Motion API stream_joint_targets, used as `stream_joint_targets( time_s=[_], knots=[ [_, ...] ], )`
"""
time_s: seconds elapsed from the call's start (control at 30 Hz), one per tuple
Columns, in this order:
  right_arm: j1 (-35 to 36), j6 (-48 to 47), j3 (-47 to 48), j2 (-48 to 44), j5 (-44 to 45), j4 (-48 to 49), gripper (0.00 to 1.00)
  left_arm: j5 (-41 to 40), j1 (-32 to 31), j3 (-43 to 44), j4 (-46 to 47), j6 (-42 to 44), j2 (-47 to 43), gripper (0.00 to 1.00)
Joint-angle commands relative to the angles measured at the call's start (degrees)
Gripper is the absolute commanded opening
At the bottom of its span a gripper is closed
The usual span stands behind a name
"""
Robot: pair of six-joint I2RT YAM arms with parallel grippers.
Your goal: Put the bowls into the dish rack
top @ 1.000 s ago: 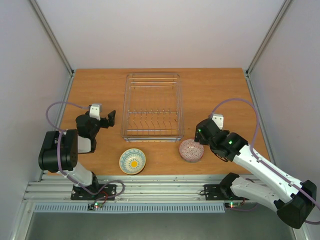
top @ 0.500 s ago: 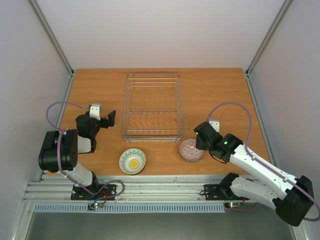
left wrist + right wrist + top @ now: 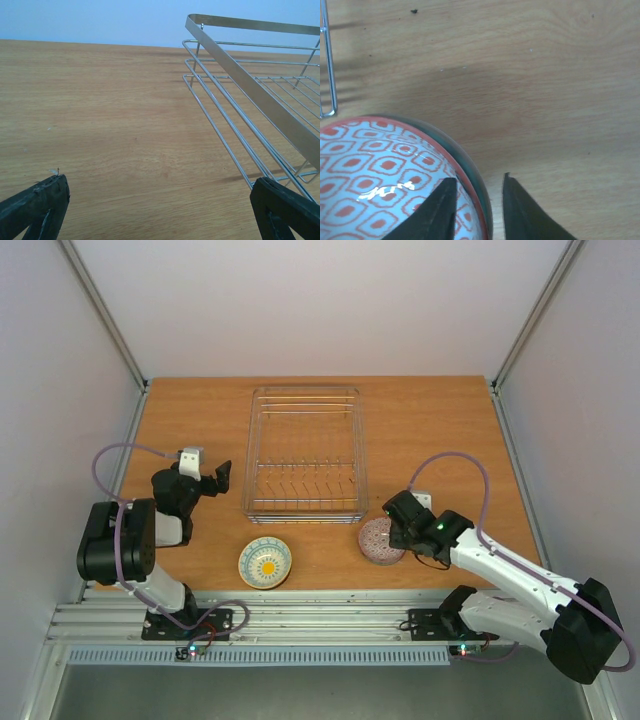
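The red-patterned bowl (image 3: 378,542) sits on the table in front of the dish rack's (image 3: 304,391) near right corner. My right gripper (image 3: 394,531) is at that bowl's right rim. In the right wrist view its jaws (image 3: 479,177) straddle the rim of the bowl (image 3: 370,170), one finger inside and one outside, narrowed, with a small gap left at the outer finger. A cream bowl with a teal and yellow inside (image 3: 265,562) lies near the front edge. My left gripper (image 3: 220,476) hovers open left of the rack (image 3: 240,80), holding nothing.
The silver wire rack holds no bowls, and its near corner wire (image 3: 327,60) shows beside the red bowl. Grey frame walls enclose the table on both sides. The arm bases stand at the near edge.
My right gripper has come down and left onto the red bowl's rim, and its jaws have narrowed around it. The left arm and both bowls have not moved.
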Motion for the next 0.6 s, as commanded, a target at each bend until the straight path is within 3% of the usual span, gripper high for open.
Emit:
stream_joint_targets(
  time_s=[0.0,0.17,0.47,0.57],
  knots=[
    [0.4,0.31,-0.65,0.1,-1.31,1.32,0.21,-0.24,-0.13,1.28,1.89,0.88,-0.83,0.99],
    [0.45,0.62,-0.14,-0.51,-1.19,-0.06,0.02,-0.24,-0.13,1.3,1.89,0.88,-0.82,0.99],
    [2.79,1.02,3.15,-5.11,2.14,-5.42,0.01,-0.19,-0.13,1.28,1.93,0.8,-0.91,0.99],
    [3.72,0.73,4.43,-7.1,2.76,-6.41,0.01,-0.15,-0.13,1.21,2.14,0.8,-0.91,0.86]
  ],
)
